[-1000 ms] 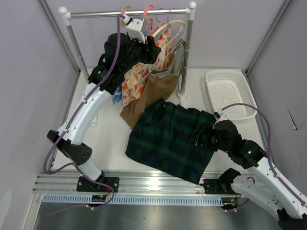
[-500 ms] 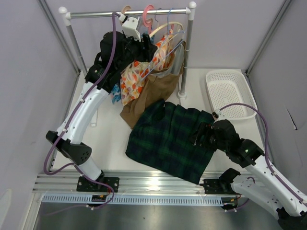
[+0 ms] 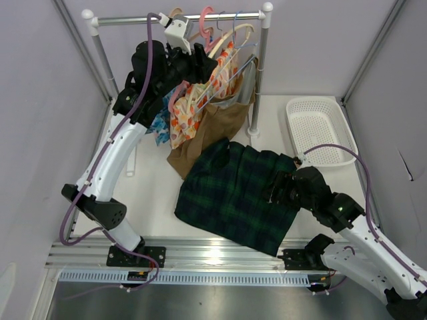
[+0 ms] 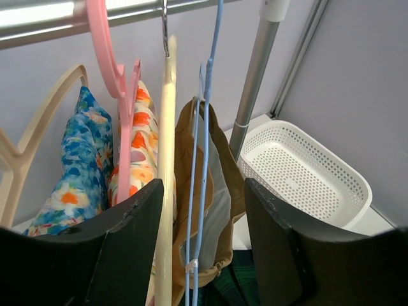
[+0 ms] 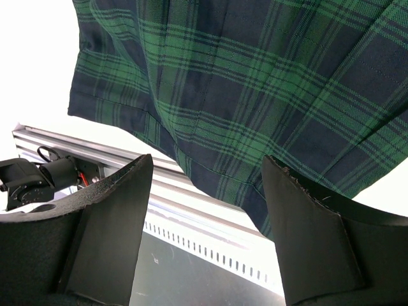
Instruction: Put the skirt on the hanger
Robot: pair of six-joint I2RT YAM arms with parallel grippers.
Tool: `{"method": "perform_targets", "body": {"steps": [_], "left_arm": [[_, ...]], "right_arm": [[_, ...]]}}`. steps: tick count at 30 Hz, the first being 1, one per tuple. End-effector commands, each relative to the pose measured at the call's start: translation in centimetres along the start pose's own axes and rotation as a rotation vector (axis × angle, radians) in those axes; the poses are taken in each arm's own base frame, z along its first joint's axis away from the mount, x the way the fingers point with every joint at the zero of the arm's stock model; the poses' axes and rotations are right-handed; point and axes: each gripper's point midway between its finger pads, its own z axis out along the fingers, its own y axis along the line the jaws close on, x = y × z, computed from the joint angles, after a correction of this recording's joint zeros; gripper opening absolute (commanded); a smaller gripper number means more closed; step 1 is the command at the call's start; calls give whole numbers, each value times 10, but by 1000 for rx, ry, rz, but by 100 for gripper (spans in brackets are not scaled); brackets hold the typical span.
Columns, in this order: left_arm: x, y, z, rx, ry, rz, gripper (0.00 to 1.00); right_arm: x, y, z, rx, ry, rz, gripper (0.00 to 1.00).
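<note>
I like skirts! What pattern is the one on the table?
Green and navy plaid skirt, clearest in right wrist view.

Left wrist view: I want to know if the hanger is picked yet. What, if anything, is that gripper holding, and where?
Nothing. The left gripper is open; the hanger hangs from the rail between its jaws, unclamped.

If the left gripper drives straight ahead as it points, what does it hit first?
Probably the hanger, edge-on between the open jaws of the left gripper, with the blue wire hanger just beside it; depth is unclear.
</note>
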Motion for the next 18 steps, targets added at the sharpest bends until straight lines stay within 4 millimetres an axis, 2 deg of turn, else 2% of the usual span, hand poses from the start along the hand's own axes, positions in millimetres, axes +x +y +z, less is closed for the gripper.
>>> {"method": "perform_targets", "body": {"steps": [1,8,15,18], "left_arm": [[-16,5,1,14,-32,-28,59],[1,8,11,19,10,-41,57],[-8,5,7,32,-15,-35,58],[-6,6,10,30,3,-32,58]], "right_arm": [[-1,5,-1,-31,-15,15,74],[2,0,-3,-26,-16,25,74],[2,0,-2,-30,-17,26,74],[4,-1,-1,-29,-10,28,74]]}}
